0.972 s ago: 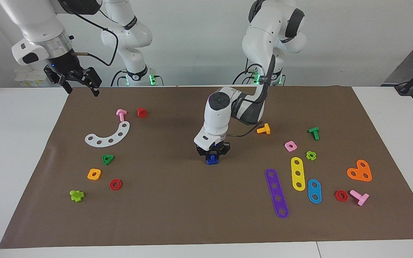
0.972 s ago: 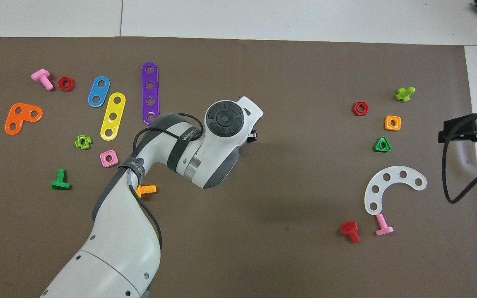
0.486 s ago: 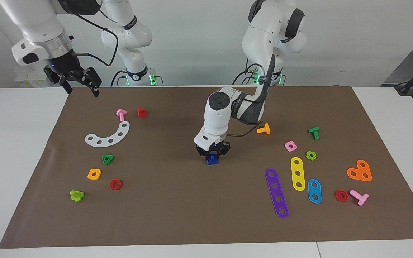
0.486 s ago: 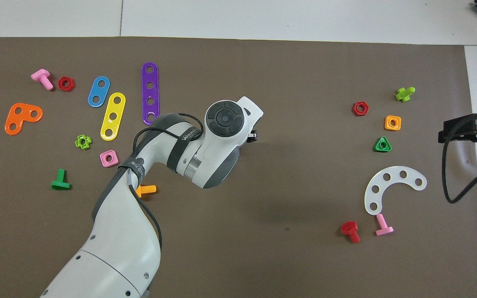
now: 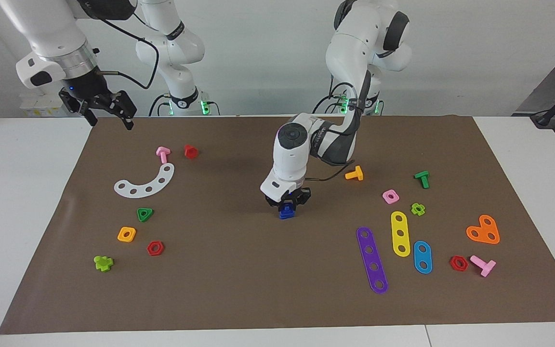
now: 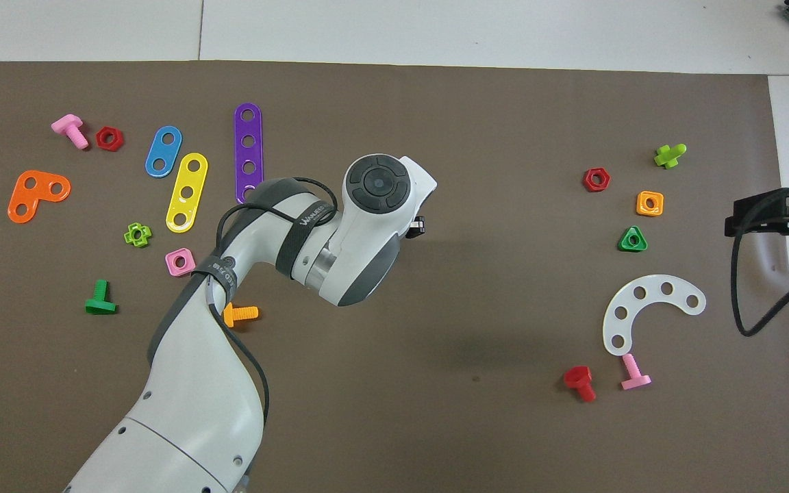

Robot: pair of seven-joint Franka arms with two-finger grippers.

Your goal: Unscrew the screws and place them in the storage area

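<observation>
Grip is set: the left gripper (image 5: 287,206) has its jaws clamped on the small blue plastic bolt (image 5: 286,212) mid-mat, apparently just above the brown paper mat (image 5: 239,279). Best to lift straight, then carry it toward the white curved five-hole strip (image 5: 146,183) and release low. The right gripper (image 5: 106,110) waits, jaws apart, over the mat's right edge.

1. Blue screw (image 5: 285,211): small plastic toy bolt, upright at the middle of the brown mat, its upper part hidden inside the closed left claw (image 5: 286,204); hidden by the arm in the overhead view.
2. Storage area (image 5: 113,212): bare stretch of mat toward the right arm's end of the counter, marked by a white curved five-hole strip (image 5: 146,182) with small coloured nuts lying near it.
</observation>
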